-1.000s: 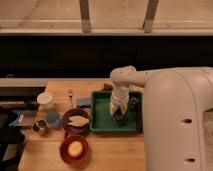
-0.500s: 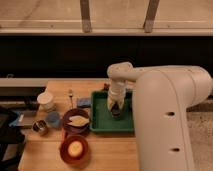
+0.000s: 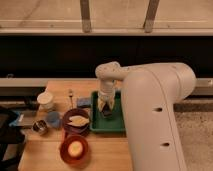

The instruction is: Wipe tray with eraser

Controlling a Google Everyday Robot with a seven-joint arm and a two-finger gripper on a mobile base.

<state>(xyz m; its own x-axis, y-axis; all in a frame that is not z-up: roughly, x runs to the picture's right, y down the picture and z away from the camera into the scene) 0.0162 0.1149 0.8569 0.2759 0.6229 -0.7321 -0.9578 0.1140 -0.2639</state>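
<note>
My view is dominated by the white arm [image 3: 155, 110], which sweeps in from the right and bends down over the wooden table [image 3: 55, 155]. Directly beneath the fingers lies the green tray [image 3: 96, 125], its right part hidden by the arm. The gripper [image 3: 106, 107] hangs inside the tray's near-centre, pointing downward, and I read its fingers as clenched around the eraser [image 3: 107, 113], a small dark block at their tips that looks pressed onto the tray floor, though the contact is hard to make out from here.

Left of the fingers, just beside the tray's edge, sits the dark-purple plate [image 3: 76, 121] with a pale leaf-shaped item [image 3: 78, 120] on it. Nearer to me from that and further left of the fingers is a red bowl [image 3: 74, 149] holding something yellow. Well left of the fingers stands a white cup [image 3: 46, 100], with a blue cup [image 3: 53, 118] and a small metal container [image 3: 40, 127] in front of it. A small blue block [image 3: 84, 102] lies touching the tray's left rim, and a thin pale fork [image 3: 71, 96] rests beyond it.
</note>
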